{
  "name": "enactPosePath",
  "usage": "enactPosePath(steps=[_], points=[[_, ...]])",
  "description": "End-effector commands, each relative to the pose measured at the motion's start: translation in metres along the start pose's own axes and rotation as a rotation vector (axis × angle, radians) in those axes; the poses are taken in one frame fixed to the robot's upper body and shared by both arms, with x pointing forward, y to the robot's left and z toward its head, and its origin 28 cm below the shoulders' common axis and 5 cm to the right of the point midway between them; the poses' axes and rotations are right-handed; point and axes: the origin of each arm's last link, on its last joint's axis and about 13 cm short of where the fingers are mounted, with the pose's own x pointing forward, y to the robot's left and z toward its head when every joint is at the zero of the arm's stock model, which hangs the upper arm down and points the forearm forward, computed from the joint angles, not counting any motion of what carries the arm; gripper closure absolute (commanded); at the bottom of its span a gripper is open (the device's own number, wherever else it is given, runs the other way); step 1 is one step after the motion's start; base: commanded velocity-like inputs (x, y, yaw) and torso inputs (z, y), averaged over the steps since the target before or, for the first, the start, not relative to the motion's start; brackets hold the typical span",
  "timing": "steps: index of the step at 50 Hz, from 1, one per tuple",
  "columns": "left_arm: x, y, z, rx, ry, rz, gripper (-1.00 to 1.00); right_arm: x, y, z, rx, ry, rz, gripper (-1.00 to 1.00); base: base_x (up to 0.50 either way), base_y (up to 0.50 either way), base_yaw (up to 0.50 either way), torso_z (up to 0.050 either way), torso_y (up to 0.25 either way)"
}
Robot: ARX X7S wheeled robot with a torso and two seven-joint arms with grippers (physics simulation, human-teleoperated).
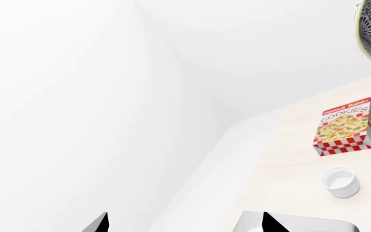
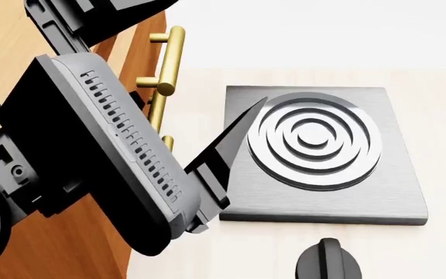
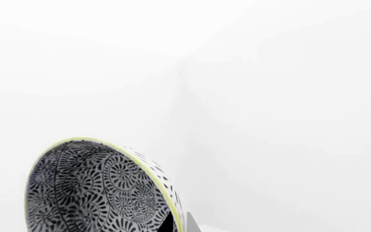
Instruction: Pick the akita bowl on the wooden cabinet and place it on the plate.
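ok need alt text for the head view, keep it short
A large black robot arm fills the left half of the picture, crossing in front of an orange-brown wooden cabinet with brass bar handles. To its right, a grey square stove with a ringed burner sits on a pale counter.

Cookies box [image 1: 345,126], red-checked, on pale tabletop [image 1: 289,145]; small white cup [image 1: 340,181] near it; grey stove [image 2: 320,154], ringed burner.

Head cam stares down at the stove [image 2: 320,154] from close up; both wrist cams face the white walls — sharing only the akita bowl [image 3: 102,191].
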Motion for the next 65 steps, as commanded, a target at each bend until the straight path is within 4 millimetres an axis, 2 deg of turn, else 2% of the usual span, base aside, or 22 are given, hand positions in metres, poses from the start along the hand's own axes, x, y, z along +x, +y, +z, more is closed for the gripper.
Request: enactPosePath(steps=[1,16,25,40,48,58,65], points=[[0.001,-0.001,0.005,-0.005,-0.037,-0.016,-1.0,0.011,-0.007,0.003,-0.036,-0.073,-0.071,1.0,0.0,0.0,0.0,0.0,0.0],[0.0,0.001,0.005,-0.008,-0.036,-0.012,-1.0,0.034,-0.014,0.0,-0.06,-0.026,-0.089,1.0,0.0,0.0,0.0,0.0,0.0],[0.001,0.0,0.004,-0.009,-0.033,-0.013,-1.0,0.042,-0.015,0.01,-0.089,-0.041,-0.081,1.0,0.0,0.0,0.0,0.0,0.0],[0.0,-0.001,0.003,-0.016,-0.032,-0.013,-1.0,0.058,-0.022,0.0,-0.089,0.022,-0.107,1.0,0.0,0.0,0.0,0.001,0.001],[0.0,-0.001,0.001,-0.02,-0.03,-0.012,-1.0,0.068,-0.019,-0.001,-0.091,0.035,-0.103,1.0,0.0,0.0,0.0,0.0,0.0],[0.0,0.0,0.001,-0.02,-0.027,-0.01,-1.0,0.073,-0.027,-0.012,-0.033,0.094,-0.145,1.0,0.0,0.0,0.0,0.0,0.0],[0.001,0.0,0.0,-0.023,-0.026,-0.012,-1.0,0.075,-0.031,-0.008,-0.023,0.096,-0.161,1.0,0.0,0.0,0.0,0.0,0.0]])
